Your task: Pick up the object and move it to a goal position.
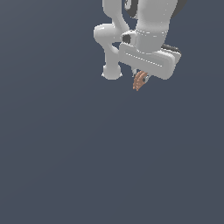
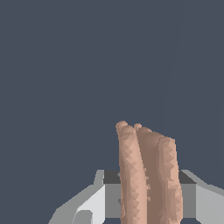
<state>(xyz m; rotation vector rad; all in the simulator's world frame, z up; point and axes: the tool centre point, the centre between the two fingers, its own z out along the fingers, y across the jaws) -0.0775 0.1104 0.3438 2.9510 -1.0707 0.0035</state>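
Object (image 1: 139, 81) clamped between fingers of gripper (image 1: 141, 78), poking out below fingertips, clear of floor. Pickup looks done. Carry to goal left; no goal marker visible, so remaining distance unknowable.

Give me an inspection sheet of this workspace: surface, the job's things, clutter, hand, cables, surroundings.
Surface: uniform dark grey-blue ground; no edge, marking or goal marker seen.
Job's things: the orange-brown ridged object sits between the fingers and sticks out below the hand in the exterior view; the wrist view shows it standing out from between the two fingers. Whether it touches the ground cannot be told.
Clutter: nothing seen.
Hand: the white hand is shut on the object; one grey finger shows on either side of it.
Cables: nothing seen.
Surroundings: only the white arm at the top of the exterior view; otherwise nothing seen.
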